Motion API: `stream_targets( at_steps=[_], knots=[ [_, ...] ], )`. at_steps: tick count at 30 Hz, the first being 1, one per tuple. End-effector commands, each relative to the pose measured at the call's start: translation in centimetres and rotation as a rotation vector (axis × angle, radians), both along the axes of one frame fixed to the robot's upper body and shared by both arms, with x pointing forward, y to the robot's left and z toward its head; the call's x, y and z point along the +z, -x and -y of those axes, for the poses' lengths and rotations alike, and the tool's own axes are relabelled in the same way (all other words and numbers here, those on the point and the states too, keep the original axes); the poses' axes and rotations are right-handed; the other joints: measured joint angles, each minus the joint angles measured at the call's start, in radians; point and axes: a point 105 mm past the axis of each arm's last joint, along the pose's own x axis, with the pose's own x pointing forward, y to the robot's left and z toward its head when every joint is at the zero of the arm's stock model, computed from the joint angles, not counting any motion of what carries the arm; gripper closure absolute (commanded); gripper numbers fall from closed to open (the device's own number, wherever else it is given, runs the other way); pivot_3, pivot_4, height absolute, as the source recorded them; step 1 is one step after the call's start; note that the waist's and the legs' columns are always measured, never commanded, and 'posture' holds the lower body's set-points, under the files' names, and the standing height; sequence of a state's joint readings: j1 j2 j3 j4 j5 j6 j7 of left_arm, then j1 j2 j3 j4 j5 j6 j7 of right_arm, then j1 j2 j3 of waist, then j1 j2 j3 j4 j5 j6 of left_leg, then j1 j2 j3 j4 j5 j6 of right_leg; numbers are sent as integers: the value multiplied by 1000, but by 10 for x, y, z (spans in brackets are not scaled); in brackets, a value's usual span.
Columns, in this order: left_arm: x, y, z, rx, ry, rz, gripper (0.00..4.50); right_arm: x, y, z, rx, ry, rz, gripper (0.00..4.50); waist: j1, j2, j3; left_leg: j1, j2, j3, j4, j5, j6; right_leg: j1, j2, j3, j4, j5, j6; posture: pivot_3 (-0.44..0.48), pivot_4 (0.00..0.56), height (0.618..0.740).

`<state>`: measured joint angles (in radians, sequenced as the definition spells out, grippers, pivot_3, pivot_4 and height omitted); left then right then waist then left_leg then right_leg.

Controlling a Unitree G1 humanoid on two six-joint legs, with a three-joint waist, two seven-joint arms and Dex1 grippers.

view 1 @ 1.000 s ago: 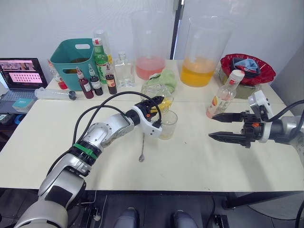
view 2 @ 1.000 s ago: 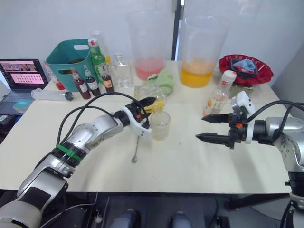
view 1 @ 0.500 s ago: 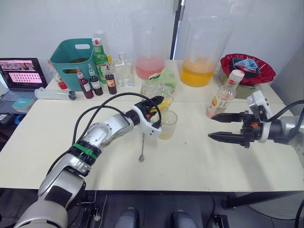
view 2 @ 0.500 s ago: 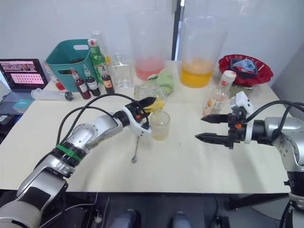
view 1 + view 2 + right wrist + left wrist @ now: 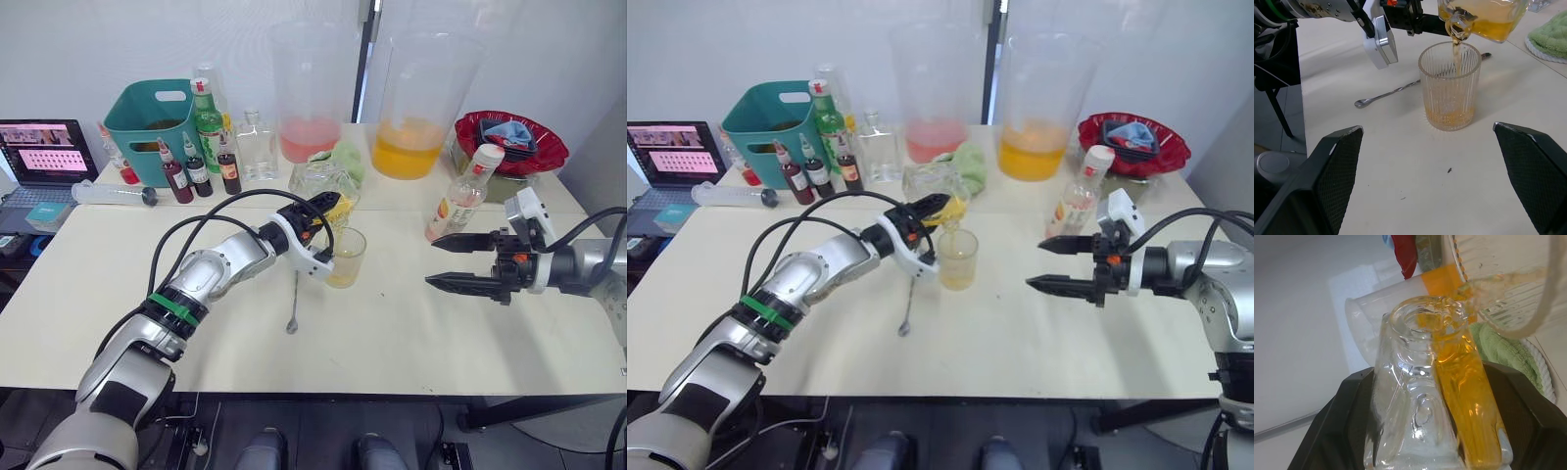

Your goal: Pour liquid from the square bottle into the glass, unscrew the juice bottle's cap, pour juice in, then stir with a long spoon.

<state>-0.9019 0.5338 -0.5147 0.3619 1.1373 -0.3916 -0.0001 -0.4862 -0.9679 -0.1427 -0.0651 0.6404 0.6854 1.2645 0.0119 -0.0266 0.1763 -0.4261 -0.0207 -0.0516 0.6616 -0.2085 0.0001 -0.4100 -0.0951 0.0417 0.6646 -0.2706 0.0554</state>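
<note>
Left gripper (image 5: 933, 208) tips the square bottle (image 5: 933, 185) over the glass (image 5: 957, 258).
Right gripper (image 5: 1050, 264), fingers spread, hovers just in front of the juice bottle (image 5: 1081, 196).

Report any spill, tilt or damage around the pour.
No spill shows. The square bottle is tipped on purpose in the left hand, its stream landing inside the glass. The long spoon lies flat beside it.

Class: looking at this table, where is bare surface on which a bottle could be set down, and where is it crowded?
Free: the table between the glass and the open right gripper, and the near-left part beside the long spoon. Crowded: the back edge, by the basket and pitchers.
</note>
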Motion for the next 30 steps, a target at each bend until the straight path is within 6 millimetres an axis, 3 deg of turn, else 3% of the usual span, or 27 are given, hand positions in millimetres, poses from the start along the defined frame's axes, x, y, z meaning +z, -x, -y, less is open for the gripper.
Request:
stream_targets(
  at_steps=[1, 7, 13, 18, 26, 30],
  knots=[
    [46, 10, 11, -60, 132, 90, 1733, 9, 0, 1, 2, 3, 46, 0, 0, 0, 0, 0, 0, 0, 0, 0, 0, 0, 0, 0, 0, 0, 0, 0, 150, 740],
    [42, 5, 6, -27, 300, -159, 1733, 9, -2, 1, -1, 7, 49, 0, -1, 0, 0, 0, 0, 0, 0, 0, 0, 0, 0, 0, 0, 0, 0, 0, 150, 740],
    [40, 8, 6, -45, 332, -234, 1733, 9, -3, 1, -4, 11, 44, 0, -2, 0, 0, 0, 0, 0, 0, 0, 0, -1, 0, 0, 0, 0, 0, 0, 150, 740],
    [45, 10, 1, -80, 491, -357, 1733, 7, -5, 1, -3, 25, 39, 0, -1, 0, 0, 0, 0, 0, 0, 0, 0, -1, 0, 0, 0, 0, 0, 0, 150, 740],
    [67, -10, -51, 7, 1129, -664, 1733, 7, -3, -1, 16, 40, 34, 0, -5, 0, 0, -2, 1, 0, 3, 0, 0, -2, 1, 0, 0, 0, 0, 0, 150, 740],
    [64, -25, -102, 108, 1478, -761, 1733, 9, -4, -7, 43, 38, 34, 0, -11, 0, 0, -1, 1, -1, 3, 0, 0, -3, 1, 0, 1, 0, 0, 0, 150, 740]
  ],
)
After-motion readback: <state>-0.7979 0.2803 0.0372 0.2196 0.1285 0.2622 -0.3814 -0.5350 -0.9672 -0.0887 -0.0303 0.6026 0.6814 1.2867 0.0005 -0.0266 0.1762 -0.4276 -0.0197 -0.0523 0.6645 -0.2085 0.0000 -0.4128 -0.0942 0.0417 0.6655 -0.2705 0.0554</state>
